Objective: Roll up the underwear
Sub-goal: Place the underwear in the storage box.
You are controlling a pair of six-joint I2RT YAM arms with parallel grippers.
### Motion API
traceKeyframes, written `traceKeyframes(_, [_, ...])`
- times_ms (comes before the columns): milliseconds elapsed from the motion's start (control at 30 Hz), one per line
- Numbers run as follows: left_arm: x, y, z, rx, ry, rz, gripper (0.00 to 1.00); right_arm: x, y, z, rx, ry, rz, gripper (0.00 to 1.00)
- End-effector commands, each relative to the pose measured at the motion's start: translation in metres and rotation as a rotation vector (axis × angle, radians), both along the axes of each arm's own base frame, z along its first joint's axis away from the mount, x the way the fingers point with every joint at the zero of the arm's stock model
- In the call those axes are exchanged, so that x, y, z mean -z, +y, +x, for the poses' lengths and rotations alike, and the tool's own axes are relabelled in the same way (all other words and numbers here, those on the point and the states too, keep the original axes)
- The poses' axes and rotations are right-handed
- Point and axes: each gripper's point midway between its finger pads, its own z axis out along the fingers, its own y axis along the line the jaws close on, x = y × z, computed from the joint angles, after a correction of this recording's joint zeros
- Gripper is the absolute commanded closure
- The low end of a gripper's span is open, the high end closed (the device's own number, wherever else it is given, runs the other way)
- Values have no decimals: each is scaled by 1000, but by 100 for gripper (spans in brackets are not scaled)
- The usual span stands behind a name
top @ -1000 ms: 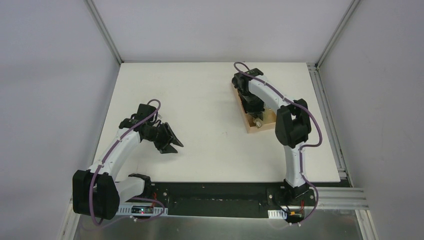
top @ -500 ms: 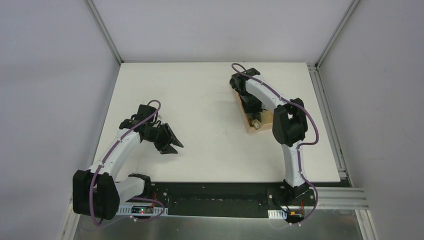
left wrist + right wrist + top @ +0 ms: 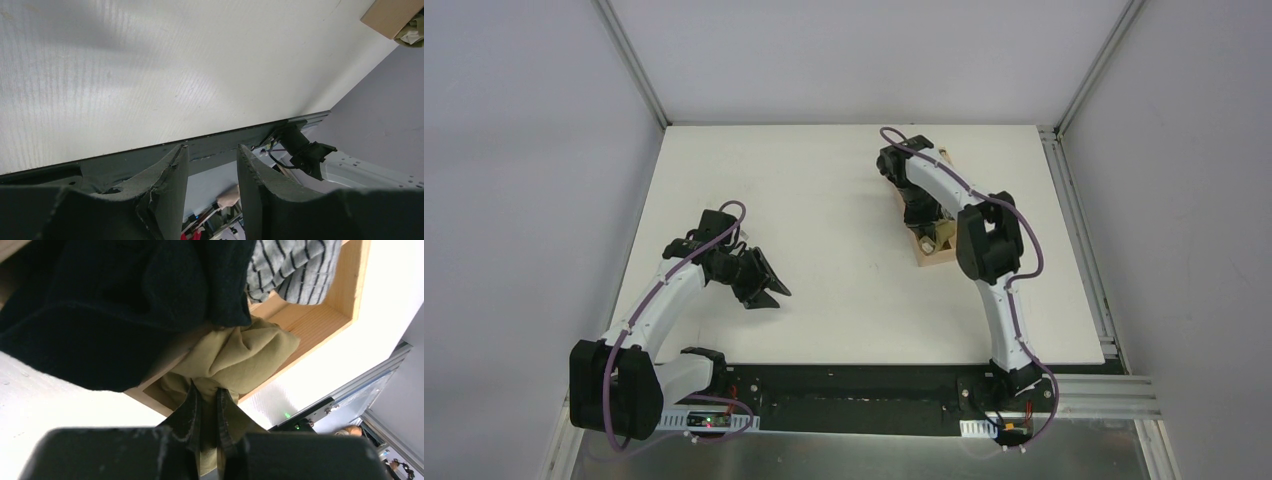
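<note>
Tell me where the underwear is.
In the right wrist view, the underwear lies in the wooden box on the right half of the table, pinched by the right gripper, beside a black garment and a striped grey cloth.

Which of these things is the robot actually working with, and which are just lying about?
In the job:
olive underwear, pinched by the right gripper

Lying about:
black garment
grey striped cloth
wooden box
</note>
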Motion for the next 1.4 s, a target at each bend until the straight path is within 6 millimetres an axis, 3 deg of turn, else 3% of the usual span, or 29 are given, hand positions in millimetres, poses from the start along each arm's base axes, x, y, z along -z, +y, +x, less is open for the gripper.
traceKeyframes(0, [-5, -2, 0, -7, -7, -26, 60, -5, 19, 6, 32, -81, 125, 100])
traceKeyframes(133, [-7, -2, 1, -6, -13, -28, 60, 9, 25, 4, 88, -108, 211, 100])
traceKeyframes(267, [-7, -2, 0, -11, -11, -30, 60, 21, 18, 4, 165, -140, 240, 100])
traceKeyframes(500, [-7, -2, -1, -12, -12, -34, 60, 43, -17, 4, 148, -204, 56, 100])
traceKeyframes(667, [-9, -3, 1, -12, -17, -35, 60, 54, -12, 0, 149, -208, 102, 100])
traceKeyframes(800, [-11, -3, 1, -11, -19, -40, 60, 40, -8, 3, 143, -238, 137, 97])
traceKeyframes(1000, [-9, -3, 1, -12, -16, -35, 60, -6, -3, 10, 114, -340, 203, 63])
traceKeyframes(1133, [-9, -3, 2, -12, -19, -34, 60, -31, -4, 14, 111, -395, 224, 53])
traceKeyframes(1367, [-8, -3, 1, -10, -16, -36, 60, -51, -9, 11, 110, -424, 214, 53])
